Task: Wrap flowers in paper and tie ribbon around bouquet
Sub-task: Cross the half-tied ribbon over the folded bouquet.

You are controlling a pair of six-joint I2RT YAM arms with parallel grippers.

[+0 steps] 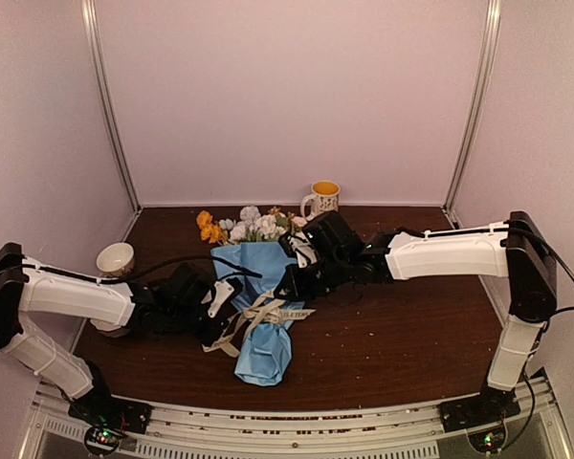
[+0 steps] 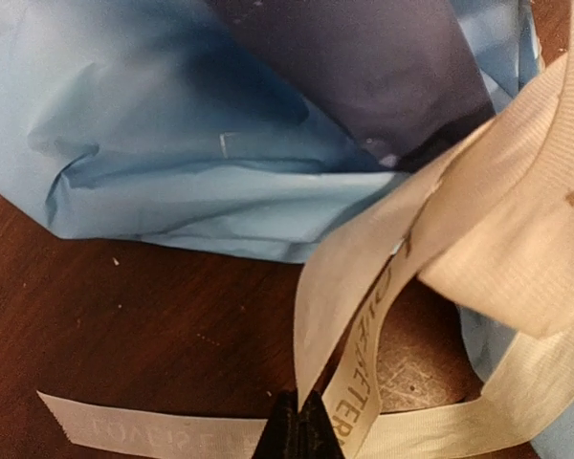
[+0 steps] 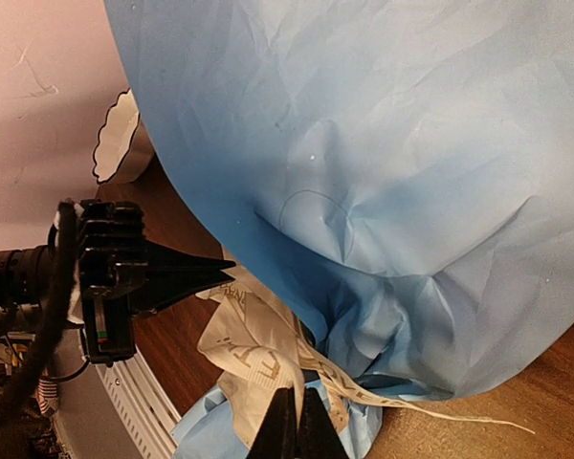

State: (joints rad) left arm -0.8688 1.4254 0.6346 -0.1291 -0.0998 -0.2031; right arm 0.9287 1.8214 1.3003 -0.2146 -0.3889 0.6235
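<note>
The bouquet [image 1: 261, 292] lies across the middle of the dark wooden table [image 1: 411, 335], its narrow end toward the arm bases. The flowers [image 1: 241, 228] poke out of the wide far end in white, orange and a touch of pink. The blue paper [image 3: 383, 172] is wrapped round them as a creased cone. At its waist the cream ribbon [image 2: 517, 220] sits in a loose tangle of loops, with printed lettering along it and one tail flat on the wood. The left gripper [image 2: 299, 426] comes in from the left side, fingers pressed together, a strand of ribbon pinched right at the tips. The right gripper [image 3: 296, 426] meets it from the other side, jaws together too, nipping the ribbon where it bunches against the paper. A yellow-rimmed mug [image 1: 322, 199] stands at the back wall beyond the flower heads, and a small bowl [image 1: 115, 258] sits at the left edge beside the left arm.
</note>
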